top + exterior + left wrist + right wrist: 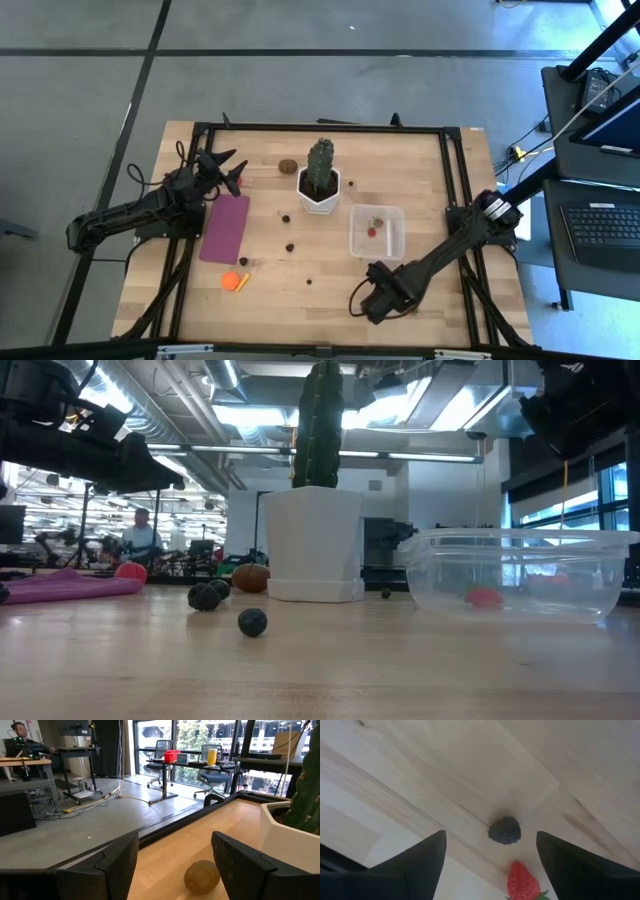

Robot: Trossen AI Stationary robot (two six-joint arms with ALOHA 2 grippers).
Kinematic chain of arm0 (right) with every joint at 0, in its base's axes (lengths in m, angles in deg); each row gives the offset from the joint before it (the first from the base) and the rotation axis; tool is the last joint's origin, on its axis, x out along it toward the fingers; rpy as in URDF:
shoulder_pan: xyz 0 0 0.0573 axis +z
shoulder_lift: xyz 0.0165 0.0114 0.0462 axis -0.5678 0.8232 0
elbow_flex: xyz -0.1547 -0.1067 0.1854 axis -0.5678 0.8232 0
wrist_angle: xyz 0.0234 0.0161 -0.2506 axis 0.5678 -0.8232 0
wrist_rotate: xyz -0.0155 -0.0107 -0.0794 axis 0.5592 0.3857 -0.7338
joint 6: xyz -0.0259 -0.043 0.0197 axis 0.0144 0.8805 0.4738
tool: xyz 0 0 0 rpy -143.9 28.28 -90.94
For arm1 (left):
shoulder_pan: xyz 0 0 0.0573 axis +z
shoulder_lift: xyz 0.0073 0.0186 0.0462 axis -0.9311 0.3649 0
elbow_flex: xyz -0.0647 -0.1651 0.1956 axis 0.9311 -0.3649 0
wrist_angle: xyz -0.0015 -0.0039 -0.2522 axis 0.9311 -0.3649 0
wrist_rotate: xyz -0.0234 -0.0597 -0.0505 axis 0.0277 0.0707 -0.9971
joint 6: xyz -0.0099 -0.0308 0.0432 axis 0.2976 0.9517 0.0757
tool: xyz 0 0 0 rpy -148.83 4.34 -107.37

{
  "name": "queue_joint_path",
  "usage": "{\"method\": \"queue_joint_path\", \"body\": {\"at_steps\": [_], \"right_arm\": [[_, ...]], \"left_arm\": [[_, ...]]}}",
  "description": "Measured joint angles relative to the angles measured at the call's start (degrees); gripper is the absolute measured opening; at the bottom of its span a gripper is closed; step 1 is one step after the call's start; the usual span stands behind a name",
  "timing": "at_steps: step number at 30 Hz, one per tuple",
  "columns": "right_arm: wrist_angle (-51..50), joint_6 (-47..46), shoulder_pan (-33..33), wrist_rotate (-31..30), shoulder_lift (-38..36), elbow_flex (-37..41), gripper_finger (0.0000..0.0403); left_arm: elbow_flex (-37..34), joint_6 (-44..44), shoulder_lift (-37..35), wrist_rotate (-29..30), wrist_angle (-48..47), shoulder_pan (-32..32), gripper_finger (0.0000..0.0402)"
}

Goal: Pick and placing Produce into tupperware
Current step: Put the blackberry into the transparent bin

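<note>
Wooden table (330,285), right hand (372,300) low, open.

arms: two, dark, jointed | left arm (140,213): black cables | right arm (440,258): silver wrist band | fingers (415,862): dark, tapered

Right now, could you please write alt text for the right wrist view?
The right tool, fingers apart, hangs over the wooden table, with a dark berry and a red strawberry lying between its fingers.
</note>
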Motion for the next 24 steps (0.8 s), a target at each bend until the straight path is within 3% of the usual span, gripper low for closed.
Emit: {"method": "queue_joint_path", "body": {"at_steps": [12, 24], "right_arm": [[-0.4, 0.4, 0.1, 0.0, 2.6, 0.0, 0.0268], [-0.8, 0.4, 0.1, 0.0, 3.2, 0.0, 0.0265]], "left_arm": [[0.0, 0.1, 0.0, 0.0, 0.0, 0.0, 0.0244], [0.0, 0.2, 0.0, 0.0, 0.0, 0.0, 0.0244]]}}
